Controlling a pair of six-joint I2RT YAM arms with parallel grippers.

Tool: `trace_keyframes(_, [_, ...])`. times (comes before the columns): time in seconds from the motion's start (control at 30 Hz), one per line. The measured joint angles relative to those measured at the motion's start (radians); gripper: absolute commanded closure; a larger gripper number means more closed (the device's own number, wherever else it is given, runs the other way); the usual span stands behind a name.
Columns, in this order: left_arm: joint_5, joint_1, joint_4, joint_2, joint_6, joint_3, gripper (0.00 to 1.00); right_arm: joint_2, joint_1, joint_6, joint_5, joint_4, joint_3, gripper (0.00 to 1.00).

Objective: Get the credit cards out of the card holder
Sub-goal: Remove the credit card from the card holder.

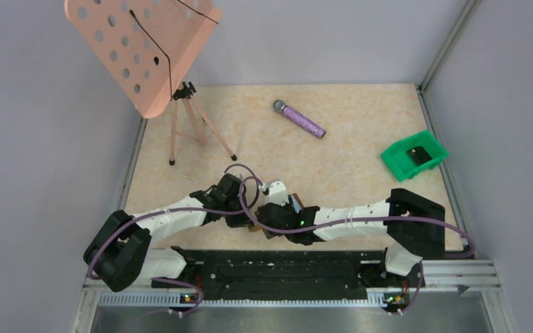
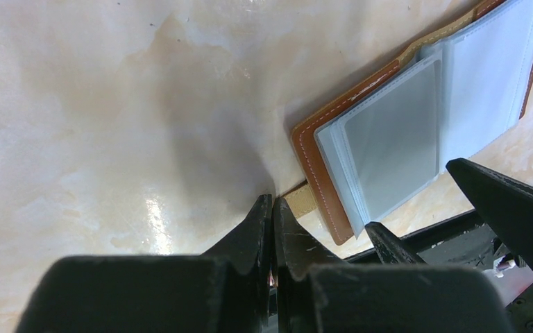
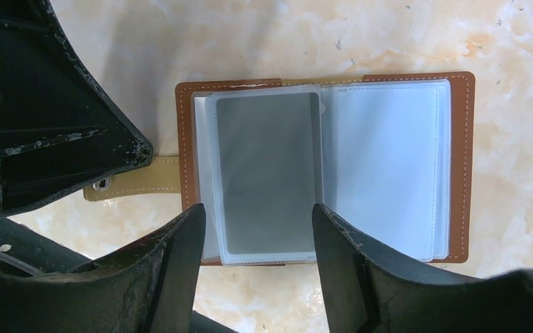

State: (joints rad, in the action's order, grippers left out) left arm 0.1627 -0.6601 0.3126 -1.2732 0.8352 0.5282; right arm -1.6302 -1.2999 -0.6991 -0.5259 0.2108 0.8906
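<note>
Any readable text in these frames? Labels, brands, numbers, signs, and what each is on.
None: no legible text in any view.
card holder: brown leather and clear sleeves, no brand or stamp shows.
grey card in the left sleeve: blank face through the plastic, no print or numbers show.
microphone, green bin, music stand: too small in the top view to tell any marking.

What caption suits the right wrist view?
Open right gripper frames a grey card in the open card holder; shut left gripper beside its strap.
</note>
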Motion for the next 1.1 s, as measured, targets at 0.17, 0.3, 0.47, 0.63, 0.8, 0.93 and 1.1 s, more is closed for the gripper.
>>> trace_keyframes(0.17, [0.0, 0.0, 0.003, 0.002, 0.0, 0.0, 0.94, -0.011, 0.0, 0.0, 0.0, -0.001, 0.0, 0.45])
trace_keyframes(0.3, [0.0, 0.0, 0.004, 0.002, 0.0, 0.0, 0.94, -0.035, 0.0, 0.0, 0.0, 0.0, 0.0, 0.45])
trace_keyframes(0.47, [0.0, 0.0, 0.004, 0.002, 0.0, 0.0, 0.94, -0.039, 0.0, 0.0, -0.002, 0.0, 0.0, 0.44])
trace_keyframes(0.63, [0.0, 0.0, 0.004, 0.002, 0.0, 0.0, 0.94, -0.039, -0.001, 0.0, -0.002, 0.0, 0.0, 0.43])
trace_keyframes(0.8, [0.0, 0.0, 0.004, 0.002, 0.0, 0.0, 0.94, -0.04, -0.003, 0.0, -0.002, -0.001, 0.0, 0.43])
trace_keyframes(0.93, [0.0, 0.0, 0.004, 0.002, 0.0, 0.0, 0.94, -0.042, -0.011, 0.0, -0.009, 0.0, 0.0, 0.44])
trace_keyframes(1.1, [0.0, 0.0, 0.004, 0.002, 0.0, 0.0, 0.94, -0.048, -0.019, 0.0, -0.034, 0.006, 0.001, 0.44])
